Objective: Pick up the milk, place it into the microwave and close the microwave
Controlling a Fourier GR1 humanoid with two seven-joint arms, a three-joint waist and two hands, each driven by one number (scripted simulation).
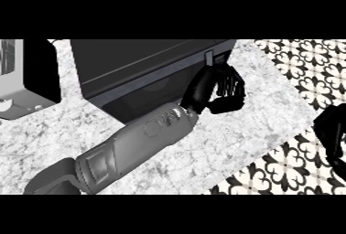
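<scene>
Left forearm (128, 146) crosses lower frame; my left hand (219, 91), fingers curled empty, against microwave door (145, 59) edge at upper centre to shut it. Milk unseen.

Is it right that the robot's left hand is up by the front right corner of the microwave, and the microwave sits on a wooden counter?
Not quite. The counter is grey speckled stone, not wood, as the head view shows. The rest holds: the left hand is up by the front right corner of the microwave, which sits on that counter.
</scene>
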